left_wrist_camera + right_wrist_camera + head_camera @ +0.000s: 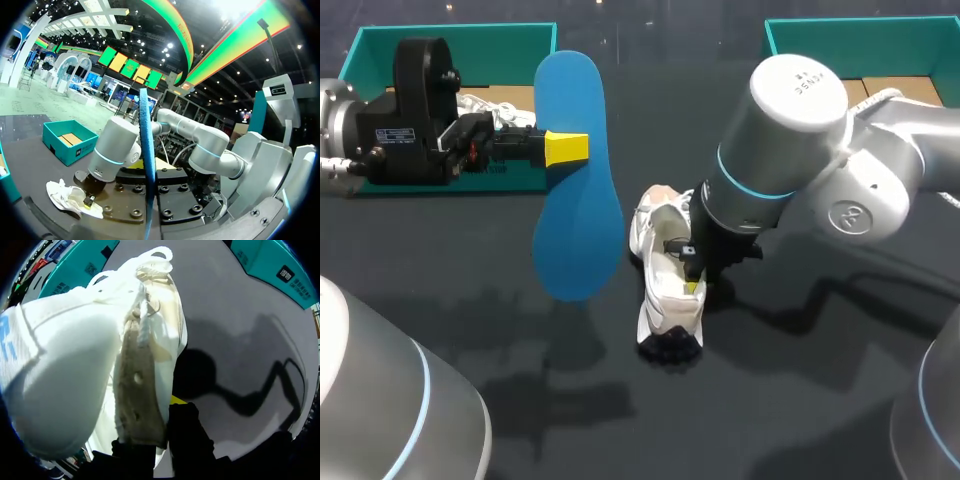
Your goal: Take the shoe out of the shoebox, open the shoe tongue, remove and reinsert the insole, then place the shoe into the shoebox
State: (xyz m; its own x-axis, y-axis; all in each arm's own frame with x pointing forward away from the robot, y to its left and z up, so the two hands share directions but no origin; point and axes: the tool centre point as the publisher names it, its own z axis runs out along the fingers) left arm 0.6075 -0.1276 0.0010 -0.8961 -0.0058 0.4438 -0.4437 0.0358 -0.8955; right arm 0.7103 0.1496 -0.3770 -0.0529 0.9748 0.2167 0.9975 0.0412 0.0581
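A blue insole (pixel 578 200) hangs in the air over the table's left middle, with my left gripper (pixel 566 148) shut on its edge about halfway along. In the left wrist view the insole (pixel 148 160) stands edge-on between the fingers. The white shoe (pixel 665 290) lies on the dark table at the centre, its laces towards the back. My right gripper (pixel 692 282) comes down into its opening and is shut on the shoe's side wall (pixel 137 405), one yellow-tipped finger inside and one finger outside. The left wrist view shows the shoe (pixel 67 197) under my right arm.
A teal shoebox (pixel 450 45) sits at the back left behind my left gripper, with something white (pixel 485 100) inside. A second teal shoebox (pixel 865 40) stands at the back right. My right arm's bulky wrist (pixel 790 130) hangs over the shoe.
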